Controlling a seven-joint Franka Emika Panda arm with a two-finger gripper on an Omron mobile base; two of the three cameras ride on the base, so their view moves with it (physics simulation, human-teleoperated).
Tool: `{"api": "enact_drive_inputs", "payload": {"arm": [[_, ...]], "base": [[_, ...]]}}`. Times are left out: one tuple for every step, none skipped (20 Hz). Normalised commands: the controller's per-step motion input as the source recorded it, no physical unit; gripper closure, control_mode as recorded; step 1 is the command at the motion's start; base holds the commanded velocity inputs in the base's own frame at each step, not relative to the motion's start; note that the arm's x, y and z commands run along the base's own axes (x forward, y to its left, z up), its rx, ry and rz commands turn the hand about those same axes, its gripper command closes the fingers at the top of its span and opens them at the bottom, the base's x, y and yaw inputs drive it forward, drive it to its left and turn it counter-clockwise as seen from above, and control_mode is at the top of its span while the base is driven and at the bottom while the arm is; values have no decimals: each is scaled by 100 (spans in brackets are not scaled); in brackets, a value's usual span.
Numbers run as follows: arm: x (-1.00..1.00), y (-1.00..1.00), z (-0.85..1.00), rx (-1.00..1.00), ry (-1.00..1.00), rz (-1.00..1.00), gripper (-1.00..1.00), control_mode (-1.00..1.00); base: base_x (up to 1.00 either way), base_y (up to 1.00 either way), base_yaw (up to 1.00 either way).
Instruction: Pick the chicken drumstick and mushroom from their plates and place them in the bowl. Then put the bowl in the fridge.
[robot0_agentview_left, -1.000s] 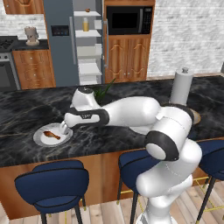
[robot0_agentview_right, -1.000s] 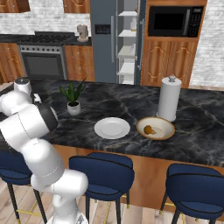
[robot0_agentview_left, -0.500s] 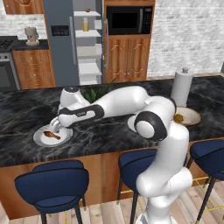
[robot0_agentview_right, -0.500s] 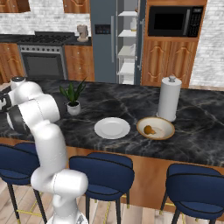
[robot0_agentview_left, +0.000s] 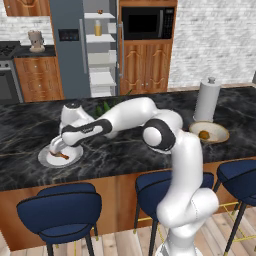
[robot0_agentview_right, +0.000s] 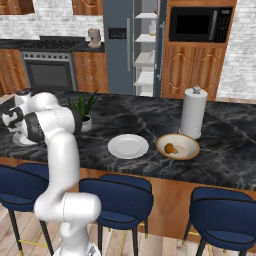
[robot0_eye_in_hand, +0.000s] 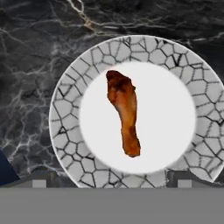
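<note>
Left base view: the gripper (robot0_agentview_left: 57, 146) hangs over the left plate (robot0_agentview_left: 47, 160) on the worktop (robot0_agentview_left: 125, 155).
Right base view: the mushroom (robot0_agentview_right: 170, 148) sits in the bowl (robot0_agentview_right: 190, 151).
Hand view: jaws spread wide; the chicken drumstick (robot0_eye_in_hand: 124, 111) is centred on its plate. Descend straight and close across its thick upper part.

A black marble counter (robot0_agentview_left: 125, 150) with white veining carries everything. On it sit a plate (robot0_agentview_left: 47, 161) at the left, a second plate (robot0_agentview_right: 128, 146) near the middle, a cream bowl (robot0_agentview_right: 178, 146) just right of that, a white paper-towel roll (robot0_agentview_right: 193, 112) behind the bowl, and what looks like a small potted plant (robot0_agentview_right: 84, 107).
</note>
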Motion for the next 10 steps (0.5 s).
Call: {"api": "enact_drive_inputs", "payload": {"arm": [[42, 22, -29, -1, 0, 0, -100, -100], [42, 23, -26, -3, 0, 0, -100, -100], [40, 25, -25, -5, 1, 0, -100, -100], [40, 25, -25, -5, 1, 0, -100, -100], [39, 24, -27, -4, 2, 0, -100, -100], [40, 21, -26, -2, 3, 0, -100, -100], [41, 21, -28, -1, 4, 0, -100, -100], [42, 18, -25, -1, 4, 0, -100, -100], [40, 16, -25, -1, 5, 1, -100, -100], [39, 16, -24, -1, 6, 1, -100, -100]], "base": [[0, 0, 0], [0, 0, 0], [0, 0, 0], [0, 0, 0], [0, 0, 0], [0, 0, 0], [0, 0, 0], [0, 0, 0], [0, 0, 0], [0, 0, 0]]}}
